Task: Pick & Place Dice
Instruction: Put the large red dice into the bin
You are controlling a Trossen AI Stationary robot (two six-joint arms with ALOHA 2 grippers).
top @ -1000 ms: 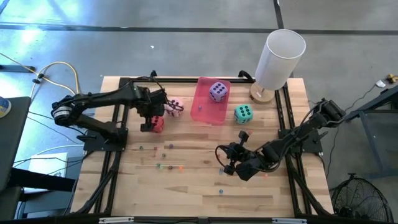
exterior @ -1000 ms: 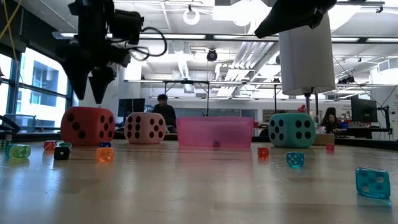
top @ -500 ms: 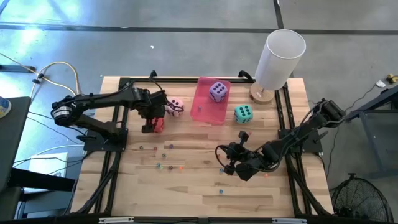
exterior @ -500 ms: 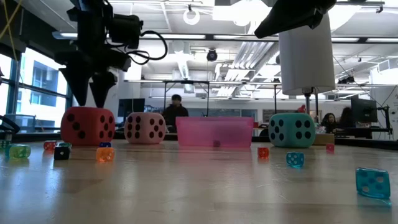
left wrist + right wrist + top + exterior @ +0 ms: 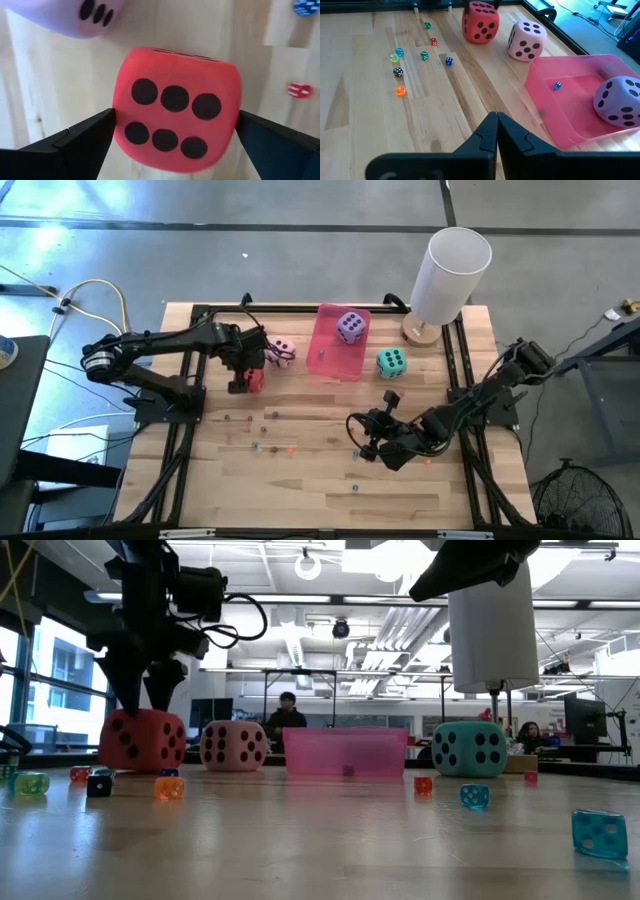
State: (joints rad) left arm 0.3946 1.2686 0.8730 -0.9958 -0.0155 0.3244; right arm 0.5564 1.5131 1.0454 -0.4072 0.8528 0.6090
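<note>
Lower now, the left gripper (image 5: 175,125) straddles the red die (image 5: 176,125) with fingers wide, not yet gripping – only the purple die (image 5: 349,327) and a small blue die sit in the pink tray (image 5: 330,360); pink die (image 5: 283,351) and teal die (image 5: 391,362) wait, right gripper (image 5: 497,131) closed, idle

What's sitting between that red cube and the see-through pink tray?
The pink die, on the table; the high view shows it between the red die and the pink tray, near the red one.
</note>
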